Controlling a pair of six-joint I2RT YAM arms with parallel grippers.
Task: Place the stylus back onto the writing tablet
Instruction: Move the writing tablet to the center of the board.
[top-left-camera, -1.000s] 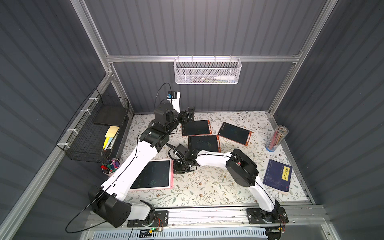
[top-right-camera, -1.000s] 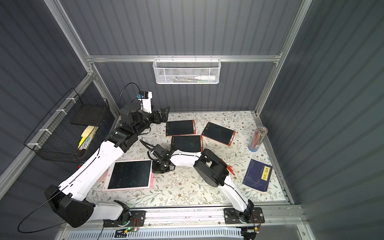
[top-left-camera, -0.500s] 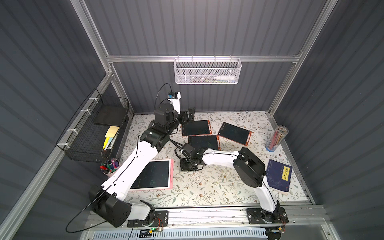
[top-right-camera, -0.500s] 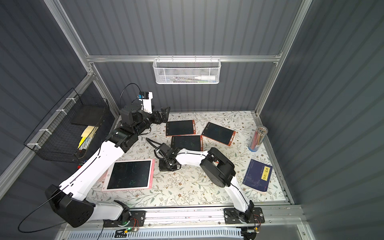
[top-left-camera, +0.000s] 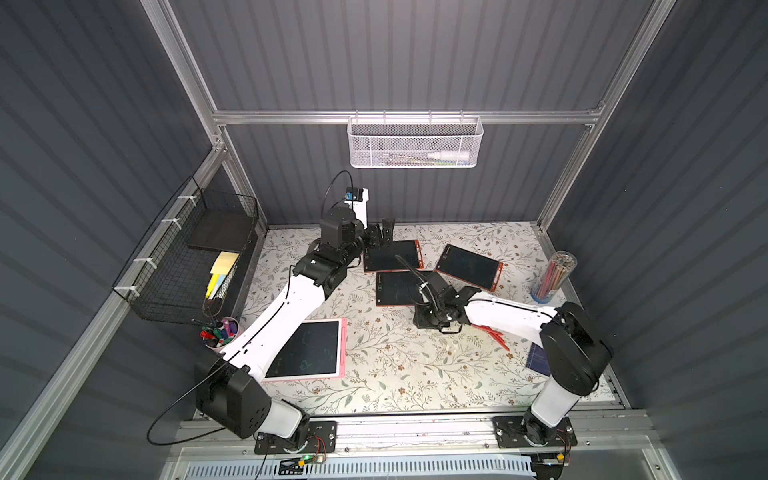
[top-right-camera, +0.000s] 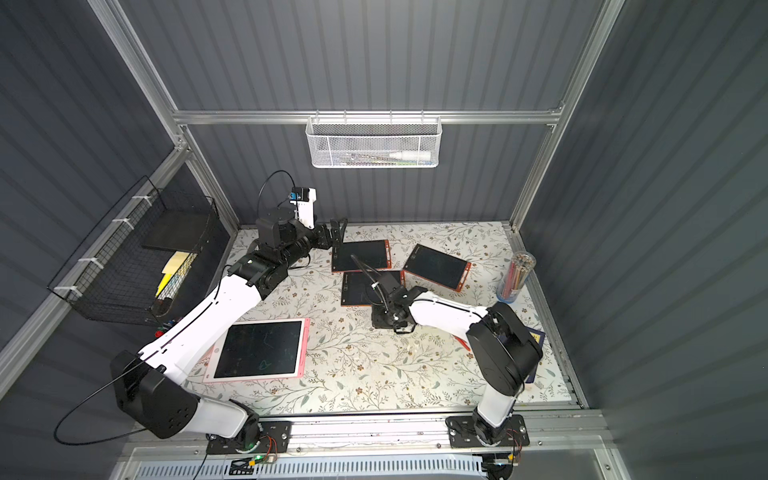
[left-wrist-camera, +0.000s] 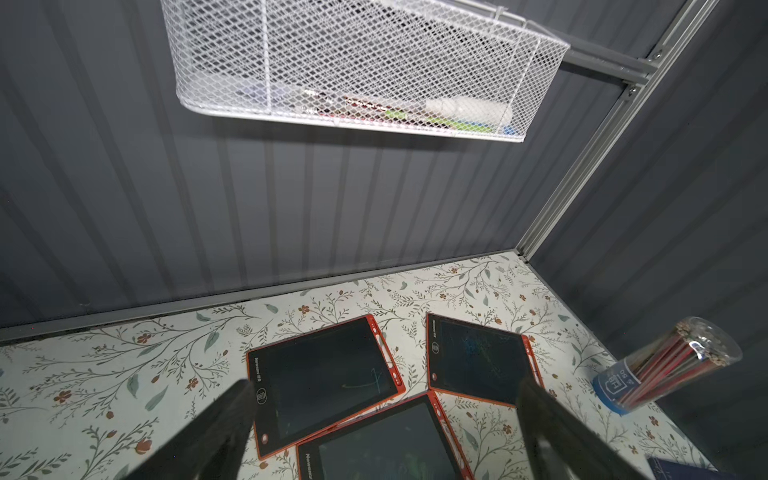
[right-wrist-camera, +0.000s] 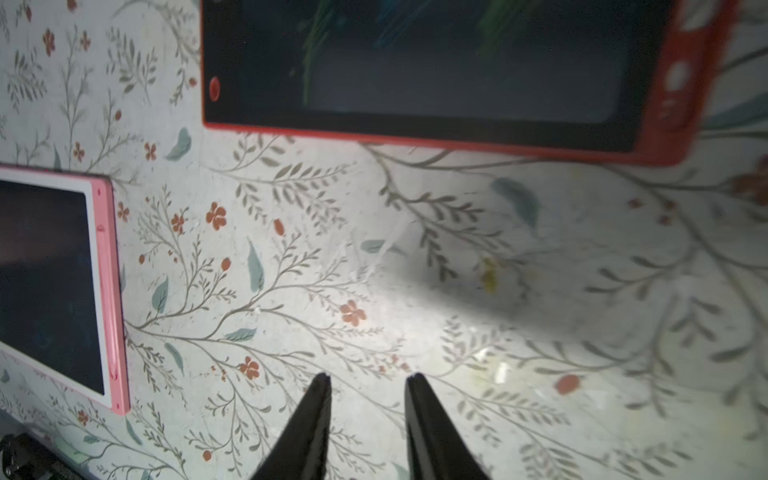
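The pink-framed writing tablet (top-left-camera: 307, 351) (top-right-camera: 259, 349) lies flat at the front left of the table. A pink stylus (top-left-camera: 343, 347) (right-wrist-camera: 112, 291) lies along its right edge, in the frame's side groove. My right gripper (top-left-camera: 428, 322) (top-right-camera: 384, 322) (right-wrist-camera: 369, 378) hangs low over bare tablecloth in the middle, well right of the tablet; its jaws are open with nothing between them. My left gripper (top-left-camera: 382, 232) (top-right-camera: 336, 232) (left-wrist-camera: 385, 384) hovers at the back, wide open and empty, facing the orange tablets.
Three orange-framed tablets (top-left-camera: 392, 255) (top-left-camera: 399, 289) (top-left-camera: 469, 266) lie at the back centre. A cup of pencils (top-left-camera: 555, 276) and a blue booklet (top-left-camera: 538, 357) are at the right, with thin red sticks (top-left-camera: 494, 332) under the right arm. A black wire basket (top-left-camera: 187, 257) hangs left.
My right gripper has left the pink tablet's right edge, travelled right to the middle of the table and opened from shut. The left arm has shifted slightly right.
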